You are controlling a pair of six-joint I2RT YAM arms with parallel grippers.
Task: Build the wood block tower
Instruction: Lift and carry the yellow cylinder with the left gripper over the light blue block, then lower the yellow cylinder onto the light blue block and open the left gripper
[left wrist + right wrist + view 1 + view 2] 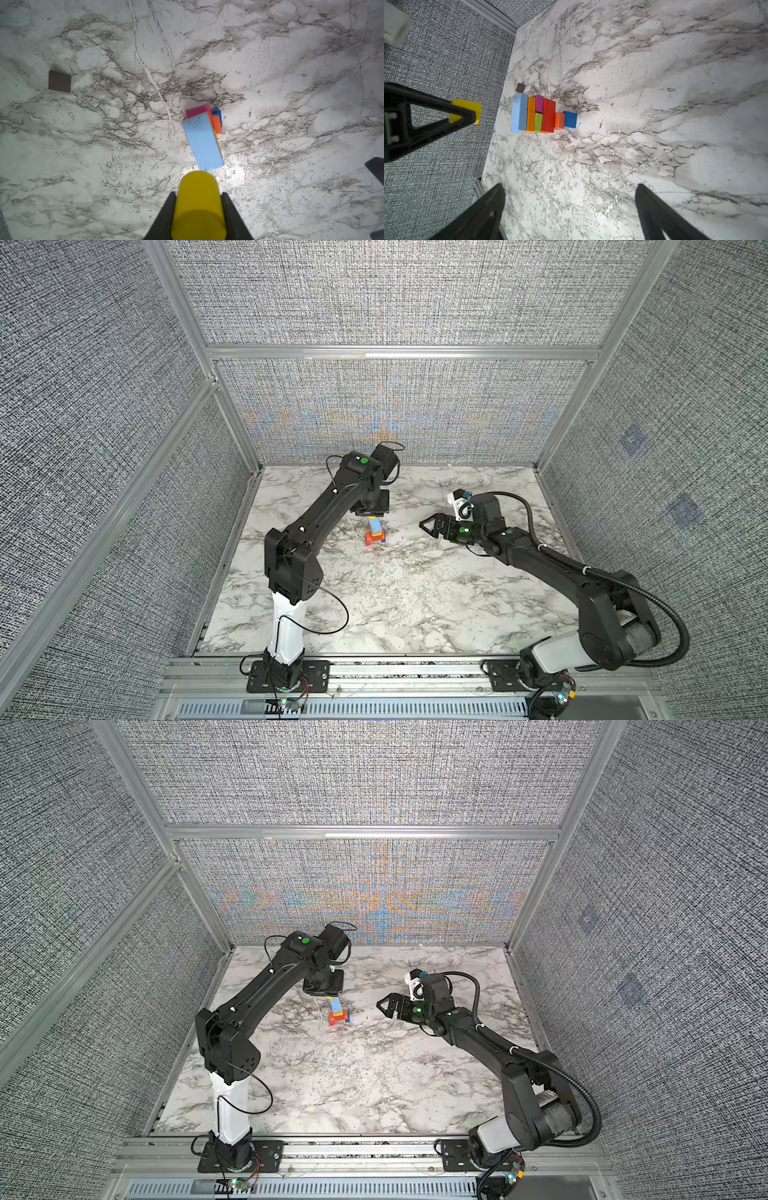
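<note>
The tower (375, 532) (338, 1013) stands mid-table: a blue and an orange block at the base, then a red brick, magenta and lime blocks, an orange brick, and a light blue brick (202, 143) (519, 113) on top. My left gripper (198, 194) (371, 514) hangs straight above it, shut on a yellow rounded block (198, 203) (467, 111). That block is clear of the light blue top. A brown block (59, 81) (520, 87) lies flat on the table beyond the tower. My right gripper (570, 187) (426, 524) is open and empty, to the tower's right.
The marble table (415, 593) is boxed in by grey fabric walls on aluminium rails (399, 352) at the back and both sides. The brown block is hidden by the left arm in both top views.
</note>
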